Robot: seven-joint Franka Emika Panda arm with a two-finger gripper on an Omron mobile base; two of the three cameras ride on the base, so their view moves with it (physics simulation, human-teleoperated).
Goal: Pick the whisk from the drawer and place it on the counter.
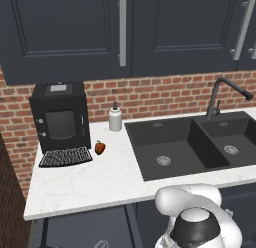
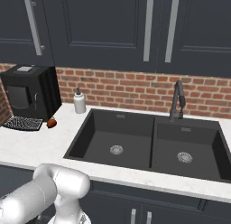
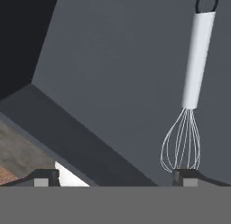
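Observation:
The whisk [image 3: 195, 83] lies flat on the dark floor of the open drawer [image 3: 113, 60], its pale handle pointing away from the hand and its wire balloon nearest the hand. My gripper [image 3: 115, 178] hangs open above the drawer with nothing between its fingers. The right fingertip [image 3: 185, 175] sits just at the end of the wire balloon, so the whisk lies off to the right of the gap. In the left base view the drawer [image 1: 85, 227] stands open below the white counter [image 1: 90, 184], with a bit of the whisk's wires [image 1: 101, 243] at the bottom edge.
A black coffee machine [image 1: 60, 117] with a grated tray [image 1: 65, 157] stands at the counter's back left, beside a small red fruit [image 1: 100, 147] and a soap bottle [image 1: 115, 117]. The black double sink [image 1: 195, 142] and tap [image 1: 220, 94] take up the right.

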